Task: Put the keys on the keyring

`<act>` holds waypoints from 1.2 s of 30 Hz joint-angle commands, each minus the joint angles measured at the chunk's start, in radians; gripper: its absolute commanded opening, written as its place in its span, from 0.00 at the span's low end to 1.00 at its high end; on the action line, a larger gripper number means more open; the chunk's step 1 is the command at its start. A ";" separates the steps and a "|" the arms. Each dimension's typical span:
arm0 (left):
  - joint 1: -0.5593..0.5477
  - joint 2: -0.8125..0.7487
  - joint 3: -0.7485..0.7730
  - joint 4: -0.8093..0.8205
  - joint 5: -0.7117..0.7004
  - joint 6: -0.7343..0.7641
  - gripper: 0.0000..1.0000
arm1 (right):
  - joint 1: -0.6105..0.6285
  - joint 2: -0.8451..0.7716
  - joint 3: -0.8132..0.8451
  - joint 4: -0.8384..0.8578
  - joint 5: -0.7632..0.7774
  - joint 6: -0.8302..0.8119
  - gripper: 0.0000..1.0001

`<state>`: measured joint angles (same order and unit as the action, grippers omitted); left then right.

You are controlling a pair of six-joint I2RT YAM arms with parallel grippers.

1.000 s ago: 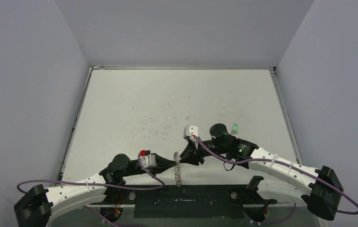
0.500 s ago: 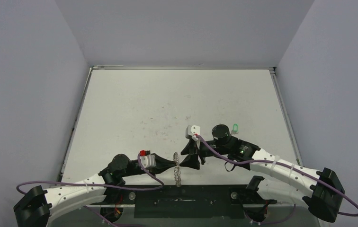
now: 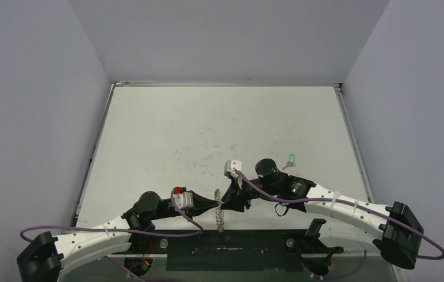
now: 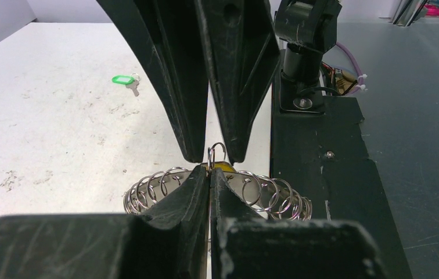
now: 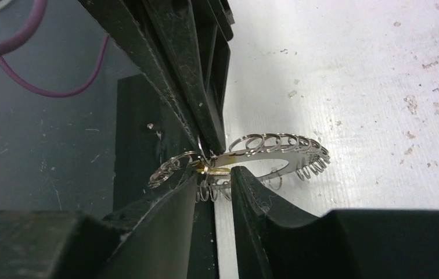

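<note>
Pinching the round silvery metal keyring [image 4: 165, 187] with its little wire loops, my left gripper [image 4: 208, 172] is pressed tight so the ring stands up steady. My right gripper [image 5: 214, 174] faces it, fingers a little apart around the tiny yellow-headed key [image 5: 216, 170]. I cannot tell if they squeeze it. The tiny green-headed key [image 4: 123, 79] lies well behind my right gripper.

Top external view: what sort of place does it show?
Probably a robot test cell in a laboratory: plain grey walls enclose a scuffed white table, and two black-and-white robot arms with purple cables are bolted at its near edge.
</note>
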<state>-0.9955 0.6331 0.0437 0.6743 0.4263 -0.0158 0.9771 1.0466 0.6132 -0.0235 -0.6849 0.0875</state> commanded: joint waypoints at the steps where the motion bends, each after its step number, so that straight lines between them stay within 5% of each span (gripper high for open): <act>1: -0.006 -0.018 0.041 0.045 -0.005 0.000 0.00 | 0.004 0.009 0.010 0.013 0.027 -0.008 0.28; 9: -0.005 -0.023 0.040 0.041 -0.008 0.000 0.00 | 0.004 0.031 -0.006 0.011 0.032 -0.011 0.00; 18: -0.005 -0.027 0.041 0.042 -0.006 -0.003 0.00 | 0.007 0.071 0.008 -0.010 0.051 -0.023 0.00; 23: -0.005 -0.028 0.038 0.042 -0.004 -0.005 0.00 | 0.007 -0.026 -0.009 0.004 0.116 -0.021 0.33; 27: -0.006 -0.031 0.038 0.040 -0.004 -0.006 0.00 | 0.008 -0.123 -0.039 0.054 0.142 -0.021 0.49; 36: -0.005 -0.035 0.038 0.041 0.000 -0.003 0.00 | 0.021 -0.101 -0.051 0.124 0.102 -0.037 0.50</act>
<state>-0.9951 0.6151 0.0437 0.6327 0.4164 -0.0154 0.9821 0.9127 0.5728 0.0219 -0.5682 0.0711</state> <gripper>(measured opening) 0.009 0.506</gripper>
